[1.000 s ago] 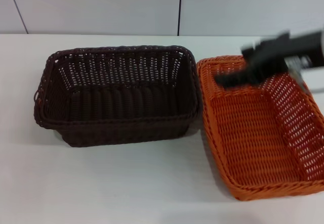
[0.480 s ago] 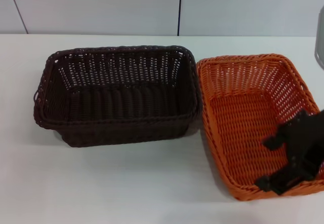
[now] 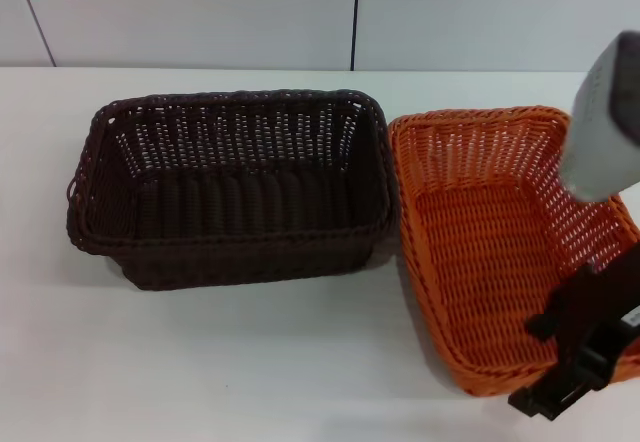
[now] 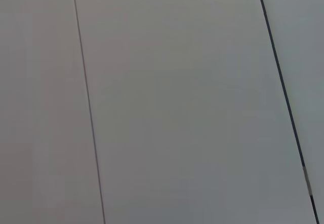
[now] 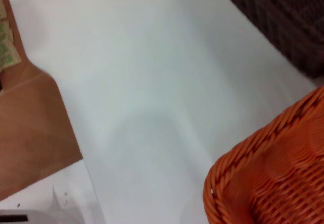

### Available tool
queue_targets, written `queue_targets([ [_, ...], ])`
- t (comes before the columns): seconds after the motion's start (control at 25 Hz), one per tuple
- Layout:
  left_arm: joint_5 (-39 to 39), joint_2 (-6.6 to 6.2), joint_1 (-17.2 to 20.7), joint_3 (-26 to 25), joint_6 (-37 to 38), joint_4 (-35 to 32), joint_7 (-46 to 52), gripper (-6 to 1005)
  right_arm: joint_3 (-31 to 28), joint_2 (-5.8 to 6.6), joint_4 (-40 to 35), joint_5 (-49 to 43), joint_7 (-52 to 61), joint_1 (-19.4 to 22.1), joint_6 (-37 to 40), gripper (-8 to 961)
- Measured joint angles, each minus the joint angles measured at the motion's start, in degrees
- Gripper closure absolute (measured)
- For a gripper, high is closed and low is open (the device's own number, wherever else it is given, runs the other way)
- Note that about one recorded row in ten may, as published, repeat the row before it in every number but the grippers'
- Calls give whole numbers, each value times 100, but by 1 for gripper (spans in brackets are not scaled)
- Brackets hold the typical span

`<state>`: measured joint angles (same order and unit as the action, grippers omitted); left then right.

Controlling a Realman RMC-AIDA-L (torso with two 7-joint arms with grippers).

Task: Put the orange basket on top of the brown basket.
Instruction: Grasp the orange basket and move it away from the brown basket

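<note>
Fingers of the right gripper (image 3: pixel 570 362) hung at the near edge of the orange basket (image 3: pixel 500 252), toward its left corner, one dark prong above the inside of the rim and the other lower, outside it toward the table (image 3: pixel 250 362) edge. They stood apart with the braided rim roughly between them; whether either touched the weave could not be told, and nothing was held. From that gripper the basket ran away and leftward, its long axis pointing from the near edge toward the far wall, so the grip would fall on a short end near the corner, not on a long side. Further left, just beside the orange one and seemingly touching it along their facing rims, sat the brown basket (image 3: pixel 230 187), empty, its long axis lying crosswise to the orange basket's. The lift would therefore need a carry leftward and probably a turn to line the two up. In the right wrist view the orange corner (image 5: pixel 273 168) showed close by, with brown weave (image 5: pixel 283 21) farther off. The right arm was clearly the nearer; the left gripper was not in view, its wrist camera facing only blank panels.
</note>
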<state>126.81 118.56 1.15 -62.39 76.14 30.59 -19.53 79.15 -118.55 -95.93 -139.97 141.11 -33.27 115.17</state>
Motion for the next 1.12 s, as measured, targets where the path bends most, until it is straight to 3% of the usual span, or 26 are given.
queue_targets([
  [0.44, 1, -27, -127, -53, -211, -157, -5, 216, 650, -32, 1235, -407, 39, -241, -785, 153],
  [0.72, 1, -27, -173, -54, -227, -258, -7, 216, 1026, -37, 1284, -614, 206, -263, -1025, 154],
  [0.96, 2, -26, -232, -55, -234, -401, -8, 216, 1065, -41, 1195, -623, 385, -276, -1092, 338],
  [1.12, 1, -18, -257, -44, -234, -479, -8, 216, 1066, -44, 967, -655, 621, -237, -1111, 528],
])
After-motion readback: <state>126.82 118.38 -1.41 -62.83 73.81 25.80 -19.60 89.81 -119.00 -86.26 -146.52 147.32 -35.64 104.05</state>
